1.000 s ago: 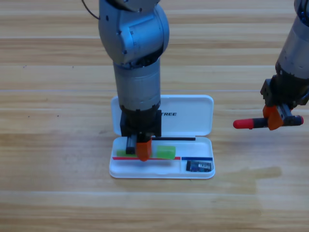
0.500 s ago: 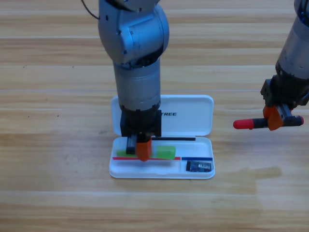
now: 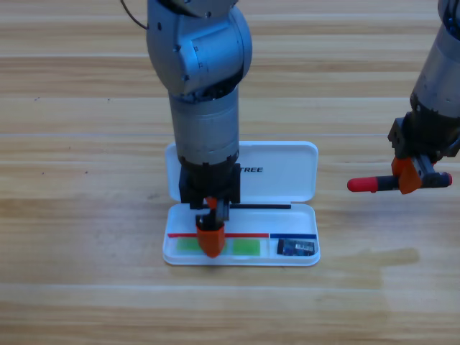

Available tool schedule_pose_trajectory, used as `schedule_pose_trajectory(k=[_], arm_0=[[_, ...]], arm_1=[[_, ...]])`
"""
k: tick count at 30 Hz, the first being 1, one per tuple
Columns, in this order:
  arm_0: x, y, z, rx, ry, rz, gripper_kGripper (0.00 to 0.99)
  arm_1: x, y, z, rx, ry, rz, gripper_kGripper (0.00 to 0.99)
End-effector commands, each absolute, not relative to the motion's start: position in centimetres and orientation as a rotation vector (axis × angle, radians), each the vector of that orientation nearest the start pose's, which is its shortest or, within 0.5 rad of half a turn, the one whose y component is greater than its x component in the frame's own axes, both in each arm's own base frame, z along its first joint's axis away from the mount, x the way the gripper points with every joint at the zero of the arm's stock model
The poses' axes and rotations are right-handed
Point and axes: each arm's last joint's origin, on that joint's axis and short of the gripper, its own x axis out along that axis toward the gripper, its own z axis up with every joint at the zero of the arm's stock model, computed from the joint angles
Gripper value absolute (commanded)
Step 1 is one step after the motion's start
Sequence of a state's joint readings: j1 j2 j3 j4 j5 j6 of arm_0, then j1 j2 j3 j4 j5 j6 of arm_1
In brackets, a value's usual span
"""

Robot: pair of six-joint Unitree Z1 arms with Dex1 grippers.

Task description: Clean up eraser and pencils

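The white case [image 3: 287, 162] lies open at the table's middle. My left gripper [image 3: 210, 228] points down into its long front compartment, jaws open, one orange jaw over the pale green pencil [image 3: 246, 246]. That pencil lies flat in the compartment, showing on both sides of the jaw. The dark eraser [image 3: 297, 247] sits in the small right compartment. To the right of the case, above the table, my right gripper [image 3: 407, 176] is shut on the black pencil with red ends [image 3: 364, 185], held level.
Bare wooden table surrounds the case on all sides. The left arm's thick grey body [image 3: 205, 108] stands over the case's lid and hides its left part.
The green pencil dropped from the left gripper's grasp to the front of the tray. The left gripper's jaws opened, one orange jaw swinging forward. The right arm has not moved.
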State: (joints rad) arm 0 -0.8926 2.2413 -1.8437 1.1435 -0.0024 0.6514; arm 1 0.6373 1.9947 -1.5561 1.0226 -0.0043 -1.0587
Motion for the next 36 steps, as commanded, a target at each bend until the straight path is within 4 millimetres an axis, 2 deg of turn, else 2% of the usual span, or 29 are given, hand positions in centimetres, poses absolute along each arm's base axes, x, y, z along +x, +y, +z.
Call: schedule_pose_trajectory(k=[1,4,7,9,11,15,19,22,25,28,32,36], arm_0=[[27.4,-35.3,20.7,1.194,1.245,-1.204,0.99],[27.4,-35.3,20.8,1.194,1.245,-1.204,0.99],[27.3,-35.0,21.6,1.196,1.233,-1.198,0.99],[27.3,-34.2,23.0,1.188,1.218,-1.186,0.99],[27.4,-32.9,25.3,1.17,1.175,-1.162,0.99],[26.9,-28.1,30.9,1.101,1.082,-1.123,0.99],[27.0,-20.4,36.0,0.972,1.007,-1.039,0.99],[27.2,-14.6,37.9,0.871,0.956,-0.964,0.99],[27.4,-9.6,37.6,0.792,0.891,-0.89,0.99],[27.4,-6.4,36.0,0.718,0.831,-0.83,0.99],[28.1,-4.6,34.2,0.645,0.783,-0.801,0.99],[28.3,-4.1,32.6,0.607,0.752,-0.807,0.99]], arm_1=[[29.7,22.4,26.0,-1.311,1.068,1.272,0.0],[29.4,22.9,26.2,-1.317,1.052,1.279,0.0],[28.8,23.9,26.7,-1.334,1.026,1.294,0.0],[28.2,25.2,27.1,-1.336,1.026,1.31,0.0],[27.6,26.5,27.5,-1.337,1.023,1.331,0.0],[27.0,29.5,27.2,-1.348,1.016,1.352,0.0],[26.8,32.6,26.1,-1.357,1.028,1.366,0.0],[26.7,35.1,24.9,-1.361,1.052,1.373,0.0],[27.3,37.5,23.5,-1.349,1.07,1.362,0.0],[28.0,39.1,21.9,-1.35,1.08,1.355,0.0],[28.8,40.3,20.0,-1.355,1.091,1.339,0.0],[29.3,41.0,19.2,-1.355,1.09,1.328,0.0]])
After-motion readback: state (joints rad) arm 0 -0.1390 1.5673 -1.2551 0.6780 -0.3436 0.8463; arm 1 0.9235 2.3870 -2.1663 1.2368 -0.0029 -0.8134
